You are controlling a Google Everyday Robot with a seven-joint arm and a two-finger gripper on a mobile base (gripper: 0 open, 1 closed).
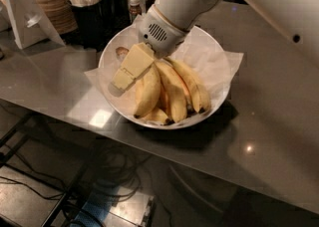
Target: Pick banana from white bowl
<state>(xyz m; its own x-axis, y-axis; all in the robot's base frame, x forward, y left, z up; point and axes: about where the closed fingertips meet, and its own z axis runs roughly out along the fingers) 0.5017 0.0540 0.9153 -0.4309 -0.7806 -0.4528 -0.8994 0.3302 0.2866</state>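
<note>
Yellow and plump, the banana [148, 91] I'm after lies at the left edge of the bunch in the white bowl [174, 125]. Its long axis runs far to near, with the near tip leaning slightly left. My gripper [120, 79] hangs low over the left part of the bowl, just left of that banana and slanting toward the near left, so the fruit sits immediately to its right. I cannot tell whether the gripper is apart or together. I judge the coming move wants a small shift right, closing across the banana's width
</note>
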